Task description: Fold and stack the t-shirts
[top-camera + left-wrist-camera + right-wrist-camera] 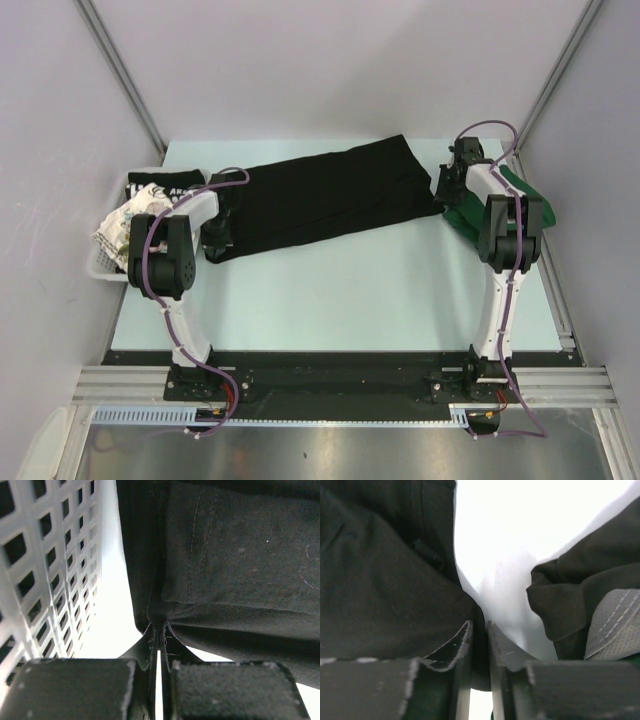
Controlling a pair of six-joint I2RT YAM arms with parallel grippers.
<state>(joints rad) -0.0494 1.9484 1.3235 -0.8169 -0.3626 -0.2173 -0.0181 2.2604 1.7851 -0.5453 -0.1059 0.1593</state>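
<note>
Two arms grip a shirt for its fold.
Left gripper (159, 642) clamped on the large plain black cloth t-shirt (330, 195) lying across the pale table (350, 290); right gripper (480, 630) pinches its other end. Next, likely: lift both ends together.

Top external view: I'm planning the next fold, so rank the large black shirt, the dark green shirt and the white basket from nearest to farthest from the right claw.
1. large black shirt: its right end is pinched in the right claw.
2. dark green shirt: just beside the claw, on the right side.
3. white basket: far off on the left side.
</note>
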